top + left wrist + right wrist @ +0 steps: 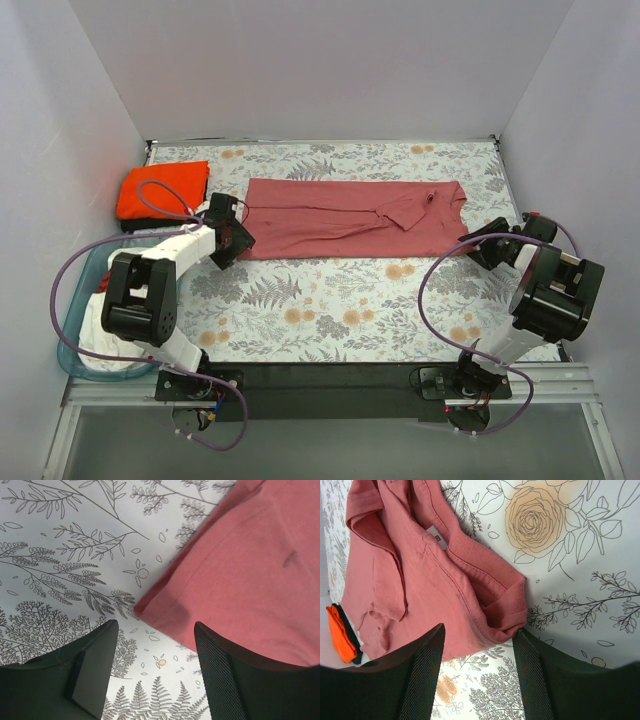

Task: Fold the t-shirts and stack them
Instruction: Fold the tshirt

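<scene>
The rose-red t-shirt (340, 220) lies folded into a long band across the far half of the flowered tabletop (350, 300). The left hand (155, 675) stands wide open at its left corner, gripping nothing; one finger (225, 680) overlaps the hem, perhaps touching. The right hand (477, 675), also spread, straddles the collar end, holding nothing. The orange t-shirt (160, 190) sits on the black one (351, 630) at the far left.

Black left hand (236, 230) and right hand (476, 244), flat fingers (420, 675) faced with fine mesh; behind them white shells (185, 245), black joint blocks (140, 295), looping lilac cables (420, 300).
</scene>
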Robot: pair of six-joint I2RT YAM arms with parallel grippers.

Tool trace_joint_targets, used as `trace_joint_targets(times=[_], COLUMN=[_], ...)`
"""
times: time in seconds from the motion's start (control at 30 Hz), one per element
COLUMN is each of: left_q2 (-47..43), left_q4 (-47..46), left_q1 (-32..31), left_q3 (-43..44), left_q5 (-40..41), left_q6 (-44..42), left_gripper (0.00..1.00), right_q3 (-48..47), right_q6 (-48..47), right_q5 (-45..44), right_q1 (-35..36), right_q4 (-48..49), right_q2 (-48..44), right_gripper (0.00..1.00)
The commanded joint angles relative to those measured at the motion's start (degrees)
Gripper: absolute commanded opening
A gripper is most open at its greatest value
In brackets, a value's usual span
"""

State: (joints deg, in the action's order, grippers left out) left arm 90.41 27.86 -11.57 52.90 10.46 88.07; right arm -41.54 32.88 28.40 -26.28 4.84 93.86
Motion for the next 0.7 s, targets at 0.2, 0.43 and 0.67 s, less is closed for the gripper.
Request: trace_joint_targets(times=[0.2,0.43,0.67], left_q2=[5.5,4.3,-6.0], left_q4=[-0.2,3.4,11.2], left_q1=[0.1,0.1,0.1], left_q3=[0.5,-2.2,-9.7], left_q5=[1.5,2.8,1.1], left_q6=[2.3,3.0,7.6], left_gripper=[0.44,0.0,0.0], right_q3=[2.3,1.7,3.9], right_q6=[-1.2,-2.2,-2.7], right_q5=[-4.5,-5.0,-10.4], right_q1=[-0.4,-0.9,-4.5], right_q4=[0.4,0.3,-6.2], right_q2=[2.1,4.5,-1.3], right_gripper=[0.57,0.06,0.01])
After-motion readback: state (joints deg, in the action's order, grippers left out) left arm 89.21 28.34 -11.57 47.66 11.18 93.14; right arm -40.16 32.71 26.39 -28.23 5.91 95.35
